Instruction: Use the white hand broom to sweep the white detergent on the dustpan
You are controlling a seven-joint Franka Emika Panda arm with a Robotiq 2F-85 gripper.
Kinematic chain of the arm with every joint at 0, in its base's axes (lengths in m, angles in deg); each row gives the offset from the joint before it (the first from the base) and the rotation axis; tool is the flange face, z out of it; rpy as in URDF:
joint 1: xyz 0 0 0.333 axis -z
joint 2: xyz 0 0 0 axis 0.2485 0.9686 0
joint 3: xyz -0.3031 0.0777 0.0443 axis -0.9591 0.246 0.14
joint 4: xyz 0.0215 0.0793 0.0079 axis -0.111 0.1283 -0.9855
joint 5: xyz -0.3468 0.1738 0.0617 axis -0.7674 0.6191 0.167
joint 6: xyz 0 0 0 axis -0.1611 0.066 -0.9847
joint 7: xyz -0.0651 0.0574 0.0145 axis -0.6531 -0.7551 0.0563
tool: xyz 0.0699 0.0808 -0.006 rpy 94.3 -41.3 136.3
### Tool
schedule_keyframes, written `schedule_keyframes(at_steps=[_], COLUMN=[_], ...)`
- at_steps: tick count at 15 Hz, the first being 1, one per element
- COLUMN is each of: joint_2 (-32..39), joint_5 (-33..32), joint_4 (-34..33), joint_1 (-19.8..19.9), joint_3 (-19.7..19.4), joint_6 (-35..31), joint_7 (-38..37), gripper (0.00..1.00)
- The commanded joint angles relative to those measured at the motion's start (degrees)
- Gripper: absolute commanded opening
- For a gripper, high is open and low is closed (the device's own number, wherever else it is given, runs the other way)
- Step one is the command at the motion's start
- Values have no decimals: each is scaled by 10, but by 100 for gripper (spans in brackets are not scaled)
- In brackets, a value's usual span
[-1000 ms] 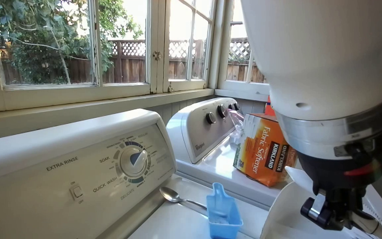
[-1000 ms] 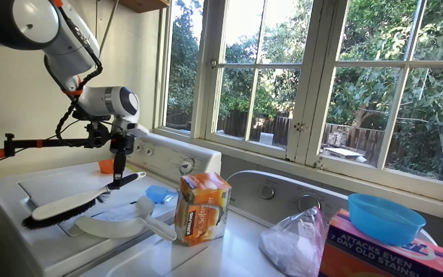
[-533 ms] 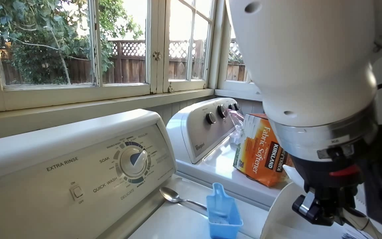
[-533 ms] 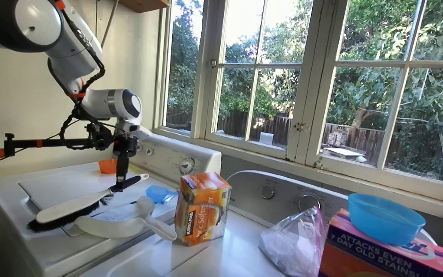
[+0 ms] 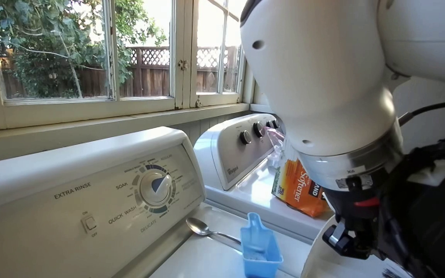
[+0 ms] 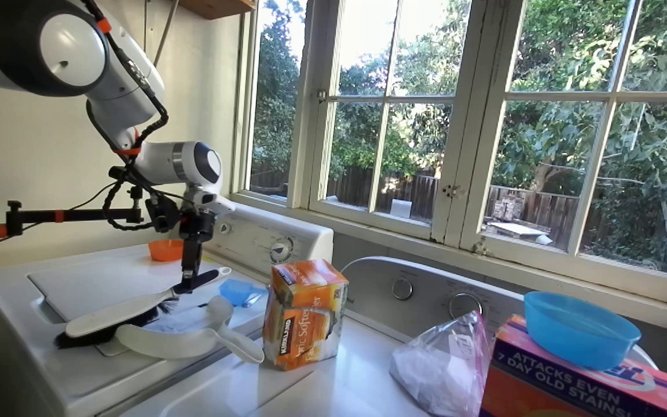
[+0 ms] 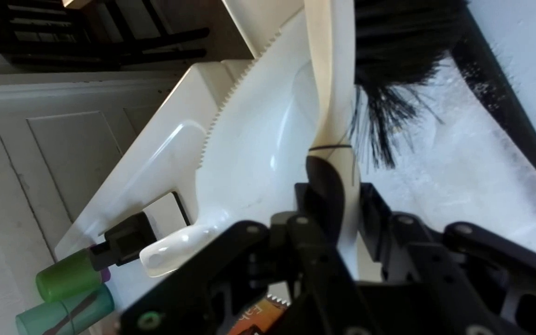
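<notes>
The broom (image 7: 335,79) is held by its handle (image 7: 351,181), on which the fingers (image 7: 376,218) are clamped, and its bristles (image 7: 403,46) are carried ahead of the fingers and to their right in the wrist view. Right of the fingers, the detergent (image 7: 468,177) is spread in a white layer on the washing machine's top; left of them the dustpan (image 7: 249,153) is laid, its right edge covered by the broom. In an exterior view the scoop (image 6: 233,292) is seen near the fingers, on their right. The step in hand is judged to be the sweeping itself: the grasp is made, and plenty of detergent is left outside the dustpan. For the next move, the bristles probably need to be set down on the detergent's far side from the dustpan, then drawn left toward it, lightly. Whether the washing machine's top is touched by them cannot be told.
</notes>
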Motion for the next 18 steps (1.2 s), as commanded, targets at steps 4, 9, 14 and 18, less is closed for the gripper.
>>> schedule_keyframes(at_steps=[4,9,14,18], joint_2=[39,63,84,90], joint_5=[16,14,15,10], joint_4=[-67,-96,-119,-130], joint_1=[-15,-25,-28,-32], joint_3=[-2,-7,-14,-22], joint_6=[61,82,89,85], joint_7=[-45,-81,-127,-162], gripper=[7,7,7,7])
